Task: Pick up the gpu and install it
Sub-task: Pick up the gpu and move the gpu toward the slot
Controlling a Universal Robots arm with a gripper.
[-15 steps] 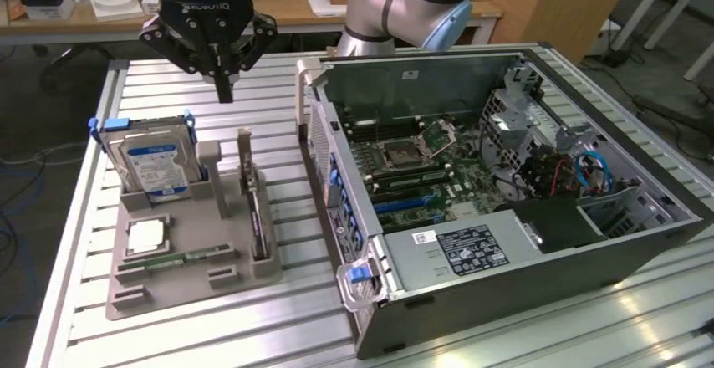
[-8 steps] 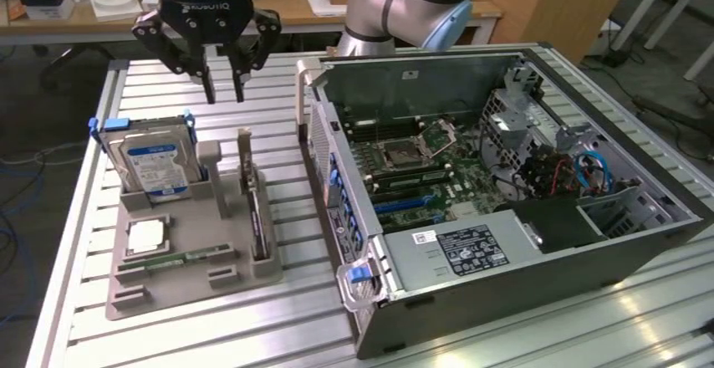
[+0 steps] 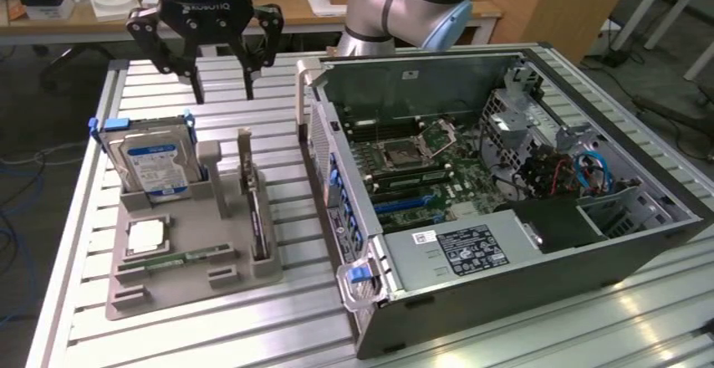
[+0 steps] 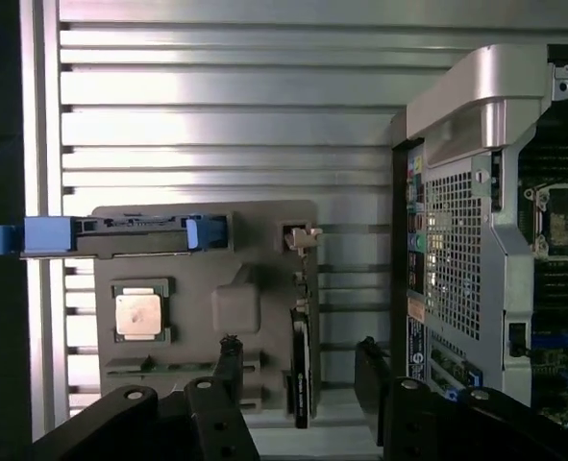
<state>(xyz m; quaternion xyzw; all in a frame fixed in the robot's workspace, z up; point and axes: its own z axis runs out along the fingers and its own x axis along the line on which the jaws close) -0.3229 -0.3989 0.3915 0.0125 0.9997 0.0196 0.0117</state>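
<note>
The gpu (image 3: 257,217) is a thin black card standing on edge in a slot of the grey holder tray (image 3: 190,291), its silvery bracket end toward the back. The wrist view looks down on its edge, showing the gpu (image 4: 301,375) as a dark strip. My gripper (image 3: 223,94) hangs high over the tray, open, with nothing between its fingers. In the wrist view the gripper (image 4: 297,348) frames the card far below it. The open computer case (image 3: 502,192) lies on its side at the exterior view's right, motherboard exposed.
A blue-labelled hard drive (image 3: 156,163) stands in the tray beside the gpu; a processor chip (image 3: 145,236) and a green memory stick (image 3: 179,259) lie in front of it. The case's rear panel (image 4: 461,250) rises close to the tray. Desks stand behind the slatted table (image 3: 167,334).
</note>
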